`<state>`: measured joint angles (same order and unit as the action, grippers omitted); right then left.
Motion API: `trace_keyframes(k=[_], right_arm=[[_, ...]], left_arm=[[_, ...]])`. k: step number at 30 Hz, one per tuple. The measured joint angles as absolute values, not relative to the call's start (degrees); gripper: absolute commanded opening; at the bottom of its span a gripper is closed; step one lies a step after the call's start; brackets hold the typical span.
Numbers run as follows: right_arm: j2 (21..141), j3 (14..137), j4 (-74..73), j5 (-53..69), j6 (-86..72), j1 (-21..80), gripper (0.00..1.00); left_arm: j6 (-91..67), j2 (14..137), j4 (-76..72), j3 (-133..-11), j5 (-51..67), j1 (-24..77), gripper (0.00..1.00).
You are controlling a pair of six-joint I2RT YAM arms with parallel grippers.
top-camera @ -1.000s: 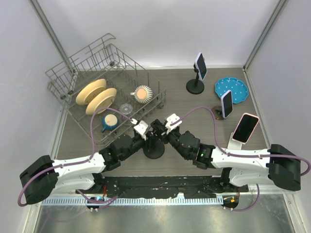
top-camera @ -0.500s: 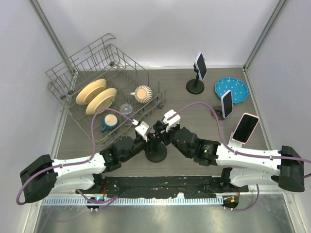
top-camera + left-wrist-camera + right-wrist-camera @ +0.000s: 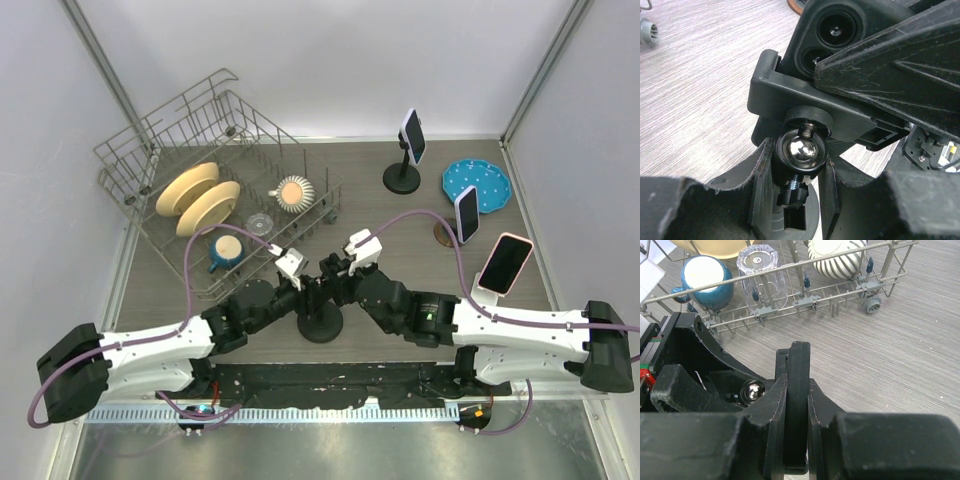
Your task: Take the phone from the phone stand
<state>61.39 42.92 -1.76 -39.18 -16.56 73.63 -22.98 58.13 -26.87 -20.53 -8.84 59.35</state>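
A black phone stand (image 3: pixel 320 325) stands on the table near the front middle, where both arms meet. My left gripper (image 3: pixel 796 161) is shut on the stand's neck, its fingers (image 3: pixel 763 172) on either side of the socket under the shiny ball joint (image 3: pixel 801 149). The phone (image 3: pixel 836 31) is black, its camera lenses show above the stand's clamp (image 3: pixel 785 95). In the right wrist view the phone (image 3: pixel 798 371) is edge-on and upright, still seated in the clamp. My right gripper (image 3: pixel 796 387) is shut on it, a finger pressed flat on each face.
A wire dish rack (image 3: pixel 205 150) with plates, a blue mug (image 3: pixel 704 280), a clear glass (image 3: pixel 761 275) and a striped bowl fills the back left. Three other stands with phones (image 3: pixel 412 135) (image 3: pixel 466 213) (image 3: pixel 504 263) and a blue plate (image 3: pixel 477 183) are at the right.
Both grippers and the stand have slid a little toward the near edge, and the right forearm has swung outward. Both grips look the same.
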Motion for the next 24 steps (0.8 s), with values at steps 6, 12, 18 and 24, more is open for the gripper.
trace_keyframes(k=[6, 12, 18, 24], right_arm=[[61.4, 42.9, -2.1, -40.2, -20.1, 74.1, 0.01], [61.4, 43.5, -3.7, -40.9, -22.0, 74.3, 0.01], [61.4, 44.0, -5.1, -41.5, -22.9, 75.2, 0.01], [61.5, 45.4, -8.2, -42.3, -24.6, 76.0, 0.01]], left_arm=[[-25.4, 56.3, -25.3, -20.2, -5.1, 56.7, 0.0], [-25.8, 56.0, -24.9, -20.2, -4.2, 55.9, 0.0], [-24.8, 54.6, -24.1, -19.7, -3.7, 55.8, 0.0], [-23.8, 53.5, -24.3, -18.9, -3.1, 55.8, 0.0]])
